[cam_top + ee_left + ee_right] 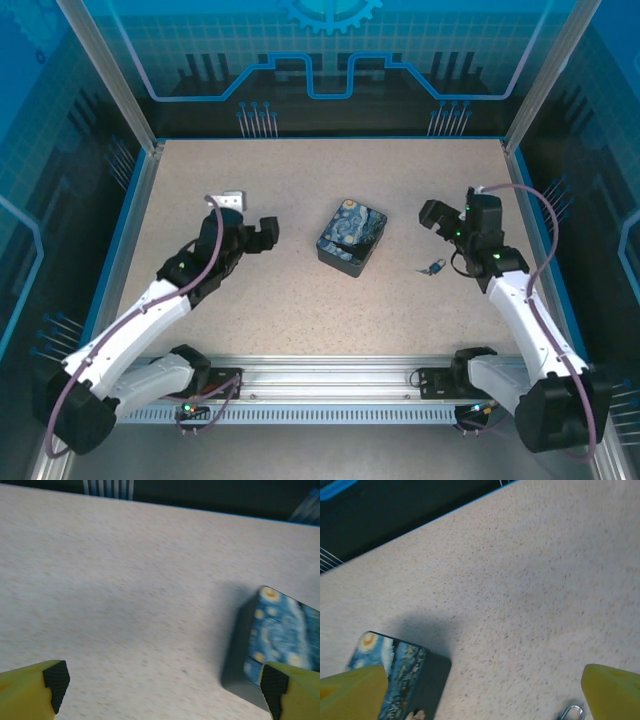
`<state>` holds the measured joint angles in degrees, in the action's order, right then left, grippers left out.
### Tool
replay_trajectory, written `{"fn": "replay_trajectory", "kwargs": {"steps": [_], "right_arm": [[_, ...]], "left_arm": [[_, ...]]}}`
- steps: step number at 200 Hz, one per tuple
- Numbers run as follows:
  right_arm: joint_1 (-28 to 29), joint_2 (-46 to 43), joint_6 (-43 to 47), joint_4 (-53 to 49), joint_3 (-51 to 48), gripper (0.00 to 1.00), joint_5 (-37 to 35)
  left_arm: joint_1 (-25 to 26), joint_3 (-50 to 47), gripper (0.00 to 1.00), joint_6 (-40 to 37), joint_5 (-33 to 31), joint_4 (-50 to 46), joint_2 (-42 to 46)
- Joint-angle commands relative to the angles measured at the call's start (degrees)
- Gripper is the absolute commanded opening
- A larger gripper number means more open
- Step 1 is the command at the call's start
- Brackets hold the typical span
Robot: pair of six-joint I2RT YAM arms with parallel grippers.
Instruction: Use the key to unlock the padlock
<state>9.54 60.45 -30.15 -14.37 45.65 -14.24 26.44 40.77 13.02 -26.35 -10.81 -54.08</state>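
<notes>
Where padlock point(433, 267) lies, perhaps keyed, starry box point(352, 235)

The table point(300, 190) reads as matt, speckled beige board with a fine grainy look, and the box point(351, 236) on it shows a smooth printed lid with a soft sheen over plain dark sides. The padlock point(434, 267) glints bluish, clearly metal, small as it is. On the left gripper point(162, 690) the yellow fingers point(22, 692) look like smooth hard plastic tipped with dull black, finely pitted rubbery pads point(56, 679), and the rail point(330, 378) up front is brushed bare metal.
</notes>
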Motion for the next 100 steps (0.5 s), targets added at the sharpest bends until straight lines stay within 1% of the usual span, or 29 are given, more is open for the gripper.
{"fn": "replay_trajectory", "kwargs": {"steps": [1, 11, 20, 34, 50, 64, 75, 86, 100], "right_arm": [[4.28, 3.86, 14.24, 6.93, 0.16, 1.0, -14.31], [5.6, 6.15, 18.32, 9.21, -0.34, 1.0, -17.2], [5.78, 8.02, 19.43, 10.83, -1.01, 1.0, -19.12], [5.63, 10.33, 21.07, 14.59, -3.3, 1.0, -19.97], [5.51, 12.06, 22.65, 20.38, -6.26, 1.0, -21.38], [5.02, 13.07, 23.37, 25.66, -9.18, 1.0, -20.39], [4.2, 13.71, 23.33, 30.36, -11.62, 1.0, -19.13], [3.59, 14.38, 23.43, 35.08, -13.74, 1.0, -18.33], [3.41, 15.57, 26.37, 39.78, -15.73, 1.0, -17.75]], "left_arm": [[-2.75, -5.25, 0.99, -12.37, -6.34, 12.72, 2.02], [-4.76, -6.95, 0.99, -12.71, -7.02, 14.3, 2.32], [-6.69, -8.27, 0.99, -12.96, -6.52, 15.53, 2.12], [-9.53, -10.37, 0.99, -12.83, -6.33, 17.96, 1.45], [-12.25, -12.72, 0.99, -13.45, -3.87, 21.13, 0.48], [-13.78, -14.22, 0.99, -14.87, -1.52, 23.49, -1.64], [-14.61, -15.06, 0.99, -14.7, -1.7, 26.06, -4.07], [-15.22, -16.24, 0.99, -14.51, -0.1, 29.74, -6.4], [-15.58, -18.1, 0.99, -14.77, 0.98, 36.52, -9.05]]}}
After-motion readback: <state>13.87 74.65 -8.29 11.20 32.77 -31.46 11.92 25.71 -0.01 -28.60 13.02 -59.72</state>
